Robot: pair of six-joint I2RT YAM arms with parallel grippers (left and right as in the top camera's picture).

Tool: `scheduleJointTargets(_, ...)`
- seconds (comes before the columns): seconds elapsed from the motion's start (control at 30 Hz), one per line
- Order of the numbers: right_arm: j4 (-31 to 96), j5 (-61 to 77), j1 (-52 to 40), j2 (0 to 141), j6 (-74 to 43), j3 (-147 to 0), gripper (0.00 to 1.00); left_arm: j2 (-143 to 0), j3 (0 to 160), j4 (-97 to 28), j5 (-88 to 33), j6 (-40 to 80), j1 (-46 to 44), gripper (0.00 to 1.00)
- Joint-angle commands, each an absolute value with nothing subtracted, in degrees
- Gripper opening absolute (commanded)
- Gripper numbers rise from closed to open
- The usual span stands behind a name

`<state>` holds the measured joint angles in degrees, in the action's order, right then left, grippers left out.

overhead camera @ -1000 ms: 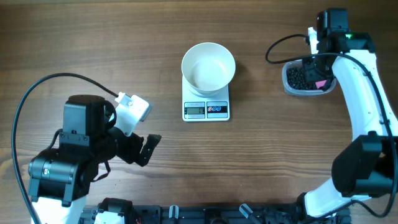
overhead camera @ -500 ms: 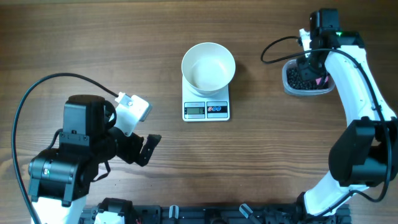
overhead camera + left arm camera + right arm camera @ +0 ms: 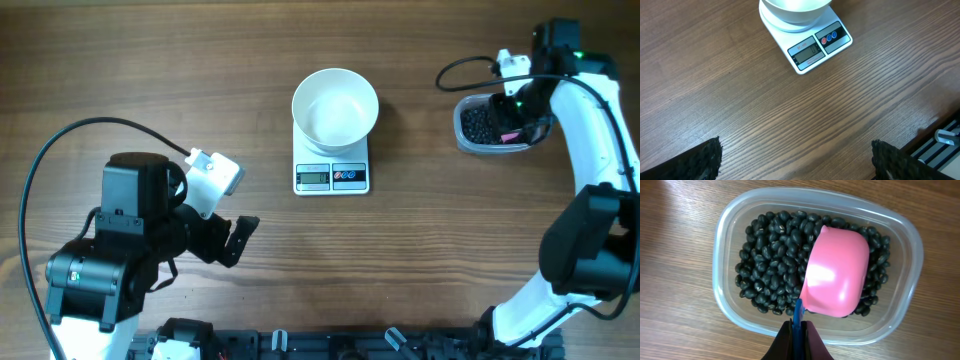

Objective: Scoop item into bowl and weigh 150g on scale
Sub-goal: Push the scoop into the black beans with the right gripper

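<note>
Right gripper (image 3: 798, 336) is clamping the blue handle (image 3: 798, 314) of a pink scoop (image 3: 836, 272) in the pellets.

Black pellets (image 3: 769, 275) are lying heaped in a clear plastic tub (image 3: 724, 255) at the table's far right, and the scoop is sitting among them with its smooth pink side facing the wrist camera, its handle pinched between the closed fingers. Well to the tub's left, the white bowl (image 3: 311, 100) is standing on the scale (image 3: 332, 176) — no pellets are showing inside it — and the scale's display and three round buttons are facing the near edge. Farther out, at the near left of the wooden table (image 3: 200, 80), the left gripper (image 3: 796, 159) is hanging released, its fingers (image 3: 704, 159) spread wide — holding nothing and well apart from the scale.
</note>
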<state>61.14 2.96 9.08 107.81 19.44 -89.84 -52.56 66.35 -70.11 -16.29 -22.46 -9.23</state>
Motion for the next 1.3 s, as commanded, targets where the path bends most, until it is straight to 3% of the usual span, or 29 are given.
scheduleJointTargets(0.0, 63.2, 10.7, 11.2, 110.5, 19.5, -89.1, 0.04, -52.5, 67.2, -69.9, -16.0, -23.6, -8.8, 1.00)
scheduleJointTargets(1.27, 66.5, 25.5, 17.7, 110.4, 10.3, -89.1, 0.04, -52.5, 67.2, -69.9, -16.0, -23.6, -8.8, 1.00)
